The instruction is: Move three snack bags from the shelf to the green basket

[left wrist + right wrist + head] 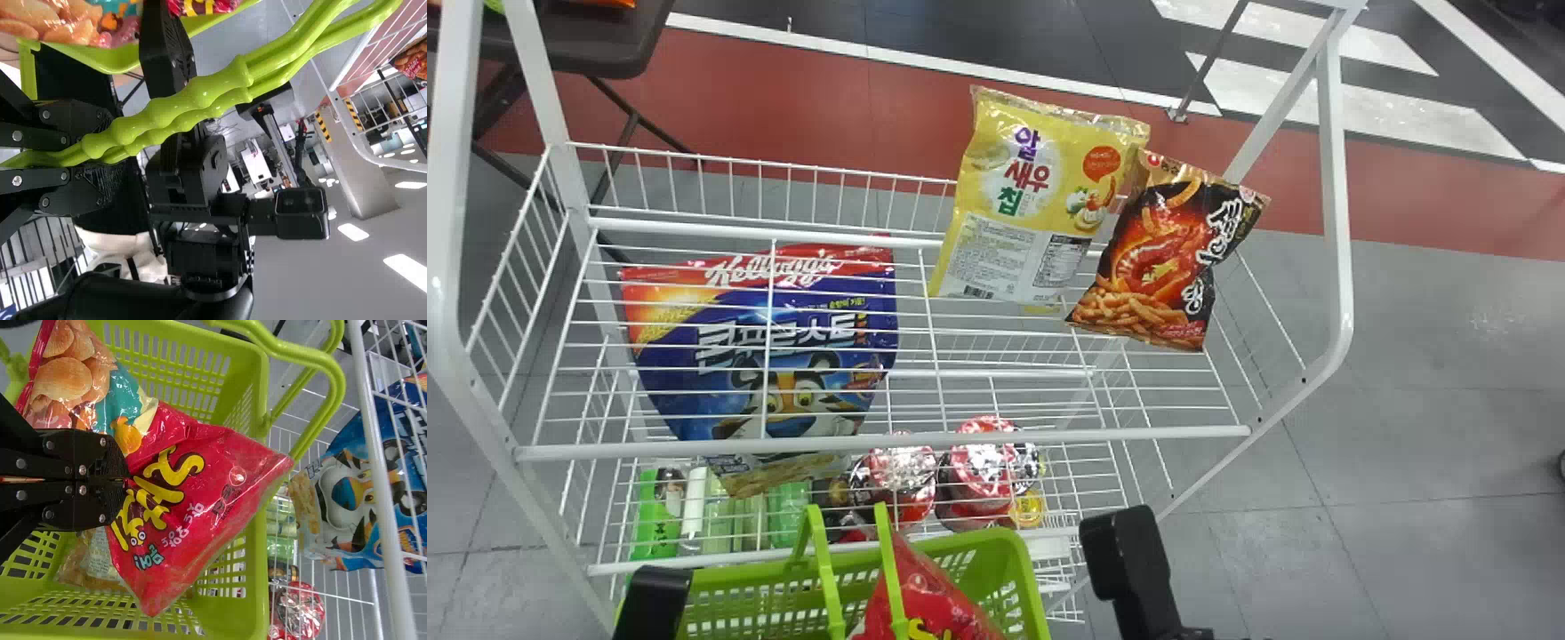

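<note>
gripping a red snack bag, the right gripper hangs over the green basket; left gripper clamps its handles.

Bright light is coming from ceiling lamps, glaring in the left wrist view. Highlights are glinting on the red bag and cups; the floor is gleaming faintly.

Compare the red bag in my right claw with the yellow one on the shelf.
The red bag is held in the right claw over the green basket; the yellow bag rests on the shelf. The red bag shows big snack pictures, the yellow bag a pale text panel. Both are glossy printed snack bags.
</note>
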